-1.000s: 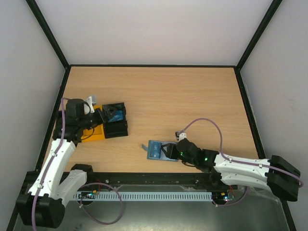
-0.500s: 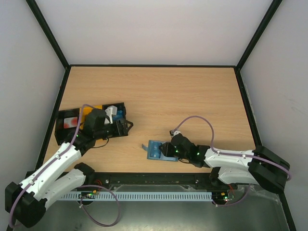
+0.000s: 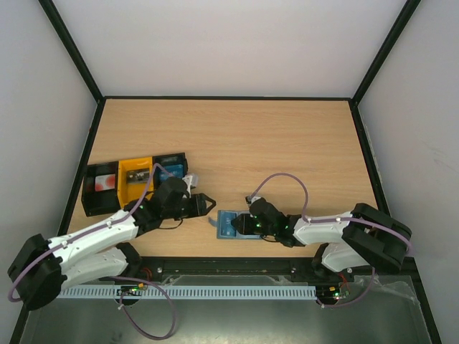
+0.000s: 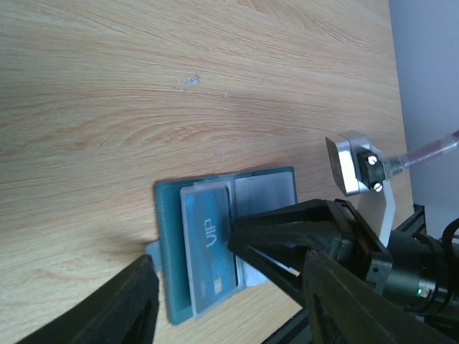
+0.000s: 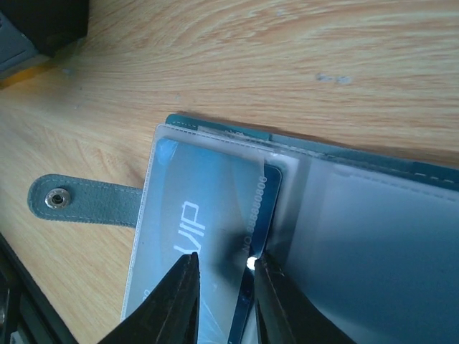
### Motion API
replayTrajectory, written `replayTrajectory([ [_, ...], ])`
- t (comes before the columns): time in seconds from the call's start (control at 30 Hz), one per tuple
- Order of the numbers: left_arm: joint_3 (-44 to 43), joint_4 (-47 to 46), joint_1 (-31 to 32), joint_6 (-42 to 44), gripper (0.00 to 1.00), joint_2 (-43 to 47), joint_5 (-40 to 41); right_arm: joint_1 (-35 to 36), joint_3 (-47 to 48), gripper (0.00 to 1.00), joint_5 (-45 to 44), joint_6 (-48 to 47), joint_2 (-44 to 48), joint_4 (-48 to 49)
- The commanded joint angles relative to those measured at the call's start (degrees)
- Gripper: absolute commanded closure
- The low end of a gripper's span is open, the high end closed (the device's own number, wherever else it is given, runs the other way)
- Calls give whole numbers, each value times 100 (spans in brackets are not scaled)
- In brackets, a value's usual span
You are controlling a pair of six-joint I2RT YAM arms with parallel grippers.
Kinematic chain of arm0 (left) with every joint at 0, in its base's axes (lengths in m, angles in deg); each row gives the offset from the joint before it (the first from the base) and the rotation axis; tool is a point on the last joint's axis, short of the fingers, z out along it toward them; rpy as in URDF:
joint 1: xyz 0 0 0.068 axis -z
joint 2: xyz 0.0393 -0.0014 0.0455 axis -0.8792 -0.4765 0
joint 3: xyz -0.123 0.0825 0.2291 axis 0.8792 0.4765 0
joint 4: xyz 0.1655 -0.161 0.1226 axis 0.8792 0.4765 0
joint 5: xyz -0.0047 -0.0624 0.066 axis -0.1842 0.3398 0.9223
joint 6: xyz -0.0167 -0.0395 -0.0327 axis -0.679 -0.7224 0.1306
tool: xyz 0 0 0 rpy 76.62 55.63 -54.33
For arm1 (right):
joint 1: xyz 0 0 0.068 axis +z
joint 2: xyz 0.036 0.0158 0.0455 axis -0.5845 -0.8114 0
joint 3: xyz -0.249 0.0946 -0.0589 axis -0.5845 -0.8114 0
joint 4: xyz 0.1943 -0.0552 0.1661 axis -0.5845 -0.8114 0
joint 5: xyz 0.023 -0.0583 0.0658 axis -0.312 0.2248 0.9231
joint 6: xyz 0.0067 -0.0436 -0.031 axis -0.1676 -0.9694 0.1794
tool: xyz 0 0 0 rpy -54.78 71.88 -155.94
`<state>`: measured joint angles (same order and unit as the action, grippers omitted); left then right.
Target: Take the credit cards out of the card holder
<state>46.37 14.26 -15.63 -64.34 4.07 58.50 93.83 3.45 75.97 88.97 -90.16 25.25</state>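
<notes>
light wooden table (image 3: 272, 143) here, and the teal card holder (image 3: 226, 228) lies open flat on it by the near edge. left of the card holder and a bit farther back, three boxes sit side by side: black tray (image 3: 100, 206), yellow tray (image 3: 123, 188), second black tray (image 3: 171, 156).

The card holder (image 4: 169, 251) lies open, its blue VIP card (image 4: 206, 251) (lettering sideways) touched by the right end effector (image 4: 232, 241).

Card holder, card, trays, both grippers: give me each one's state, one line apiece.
card holder, open flat, snap tab undone
card, inside the holder, not pulled out
trays, side by side at the left
left gripper, open, just left of the holder, holding nothing
right gripper, jaws narrow, tips at the card's edge; grip unclear
</notes>
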Motion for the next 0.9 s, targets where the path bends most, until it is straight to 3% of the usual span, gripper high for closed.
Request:
replayTrajectory([
  [0.0,181,-641,192,-228,53,-340,114,-22,8,78,220,-244,-15,205],
  [0.4,414,-1489,559,-343,85,-1250,-54,-20,-240,80,-401,319,717,-197],
  [0.87,586,-1964,869,-440,94,-2159,23,-22,-333,81,-192,524,317,250],
])
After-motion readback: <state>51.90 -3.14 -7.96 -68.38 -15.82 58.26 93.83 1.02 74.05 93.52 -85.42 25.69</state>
